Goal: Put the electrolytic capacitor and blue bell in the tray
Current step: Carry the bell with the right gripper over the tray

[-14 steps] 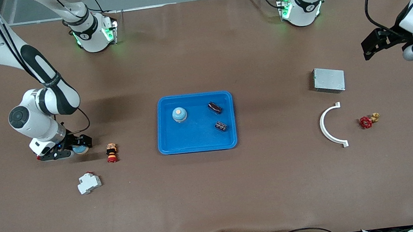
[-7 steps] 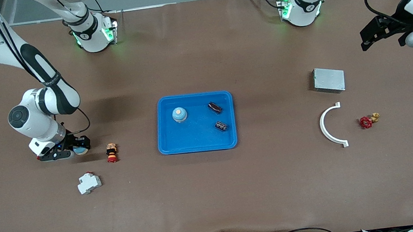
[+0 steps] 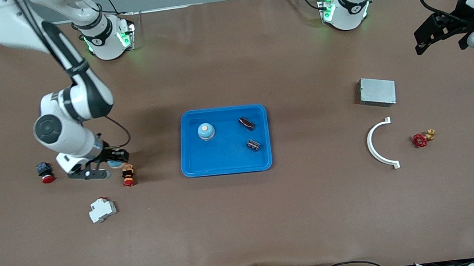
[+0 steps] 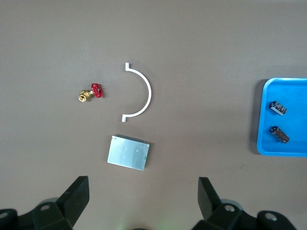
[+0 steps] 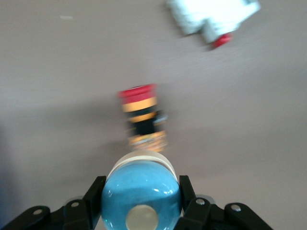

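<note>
The bright blue tray [image 3: 222, 158] lies at the table's middle and holds a blue bell [image 3: 205, 131] and two dark electrolytic capacitors [image 3: 246, 123] [image 3: 253, 144]. My right gripper [image 3: 111, 162] is shut on a second blue bell [image 3: 114, 164], held just above the table toward the right arm's end, beside an orange-and-red push button [image 3: 128, 174]. In the right wrist view the bell [image 5: 141, 190] sits between the fingers [image 5: 94, 194]. My left gripper [image 3: 435, 34] is open and empty, up in the air at the left arm's end; the left wrist view shows the tray [image 4: 293, 96].
A black-and-red button [image 3: 45, 172] and a white breaker [image 3: 102, 209] lie near the right gripper. A grey metal box [image 3: 377, 91], a white half-ring [image 3: 376, 144] and a red-handled brass valve [image 3: 423, 138] lie toward the left arm's end.
My right gripper has moved with the blue bell toward the tray, uncovering the black-and-red button. My left gripper has risen slightly.
</note>
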`<state>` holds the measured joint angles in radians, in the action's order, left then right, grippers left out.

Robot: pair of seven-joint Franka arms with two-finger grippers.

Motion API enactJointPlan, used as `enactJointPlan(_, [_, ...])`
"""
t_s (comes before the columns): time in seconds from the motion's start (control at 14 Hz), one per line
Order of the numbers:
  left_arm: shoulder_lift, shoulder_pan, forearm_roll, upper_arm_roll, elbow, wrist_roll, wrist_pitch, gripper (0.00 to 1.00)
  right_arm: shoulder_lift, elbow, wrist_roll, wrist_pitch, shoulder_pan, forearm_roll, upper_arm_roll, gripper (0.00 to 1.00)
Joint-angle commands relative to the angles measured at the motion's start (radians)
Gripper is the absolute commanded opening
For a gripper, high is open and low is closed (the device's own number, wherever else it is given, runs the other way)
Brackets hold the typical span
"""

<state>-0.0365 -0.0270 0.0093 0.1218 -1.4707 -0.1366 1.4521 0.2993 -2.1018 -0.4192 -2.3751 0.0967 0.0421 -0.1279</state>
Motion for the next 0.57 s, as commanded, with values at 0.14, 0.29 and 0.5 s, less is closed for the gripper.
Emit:
enactJointPlan(0.14, [-0.028,-0.004,-0.003,0.03,0.009,0.005,-0.065,1.0,0.012,0.098,-0.376,0.036,0.214,-0.002,0.013,0.0])
enactJointPlan(0.29, [-0.031,-0.01,-0.017,0.038,0.004,0.023,-0.082,1.0,0.053,0.143,-0.498,0.031,0.276,-0.004,0.013,0.0])
enactJointPlan(0.5, [-0.029,-0.013,-0.008,0.105,0.007,-0.001,-0.094,1.0,0.145,0.222,-0.624,0.028,0.347,-0.001,0.016,0.0])
